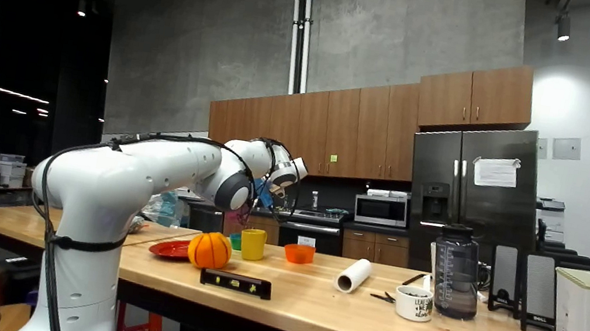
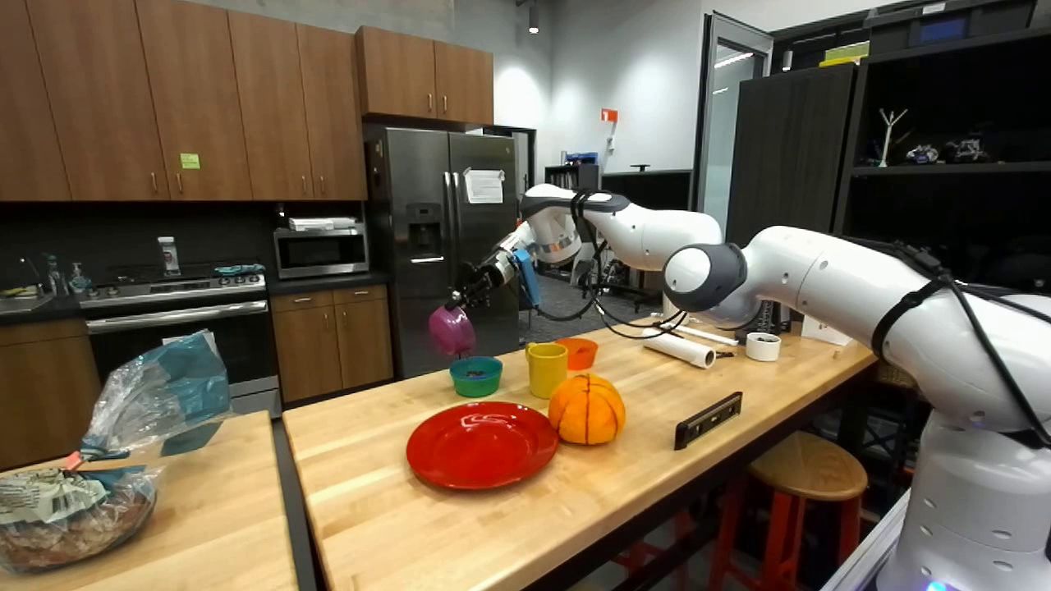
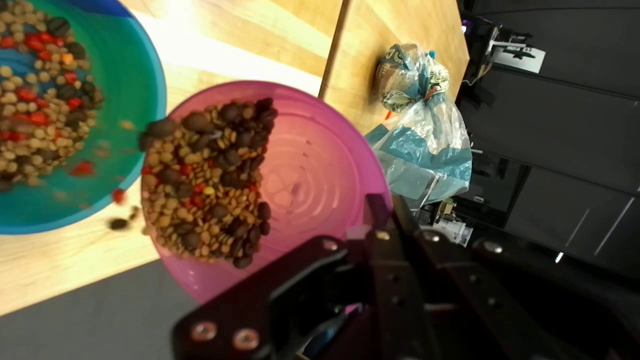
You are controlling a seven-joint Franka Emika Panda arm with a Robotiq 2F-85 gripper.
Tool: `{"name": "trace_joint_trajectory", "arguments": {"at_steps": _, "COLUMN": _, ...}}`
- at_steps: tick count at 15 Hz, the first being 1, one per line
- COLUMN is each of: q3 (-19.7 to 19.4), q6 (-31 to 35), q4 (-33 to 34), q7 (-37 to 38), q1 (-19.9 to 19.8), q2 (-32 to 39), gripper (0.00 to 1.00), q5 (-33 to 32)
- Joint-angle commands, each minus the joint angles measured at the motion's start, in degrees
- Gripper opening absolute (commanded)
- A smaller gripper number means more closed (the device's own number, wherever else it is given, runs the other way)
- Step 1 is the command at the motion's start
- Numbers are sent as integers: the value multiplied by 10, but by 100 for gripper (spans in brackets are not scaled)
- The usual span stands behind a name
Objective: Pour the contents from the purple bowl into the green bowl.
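Note:
My gripper point(image 3: 389, 205) is shut on the rim of the purple bowl point(image 3: 310, 155). The purple bowl also shows in an exterior view point(image 2: 452, 332), held tilted above the green bowl point(image 2: 476, 386). In the wrist view the green bowl point(image 3: 127, 87) is at the left, holding tan, brown and red bits. A pile of similar bits point(image 3: 210, 190) lies against the low side of the purple bowl. Several blurred bits are in the air between the bowls, and a dark one point(image 3: 118, 224) shows outside the green rim. The green bowl is partly hidden in an exterior view point(image 1: 235, 241).
A yellow mug point(image 2: 547, 371) stands right beside the green bowl, with an orange bowl point(image 2: 580, 353) behind it. A red plate point(image 2: 482, 447) and an orange pumpkin point(image 2: 587, 410) are nearer the front. A black level point(image 2: 708, 420) and a white roll point(image 2: 680, 348) lie farther right.

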Motion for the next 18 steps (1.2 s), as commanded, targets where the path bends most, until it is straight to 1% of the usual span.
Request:
{"name": "trace_joint_trajectory", "arguments": {"at_steps": 1, "q3": 7, "q6": -15, "q4": 5, "q7": -8, "q1": -8, "q2": 2, "gripper": 1, "q5": 12}}
{"name": "trace_joint_trajectory", "arguments": {"at_steps": 18, "q3": 7, "q6": -23, "q4": 4, "q7": -10, "q1": -13, "q2": 2, "gripper": 1, "q5": 27}}
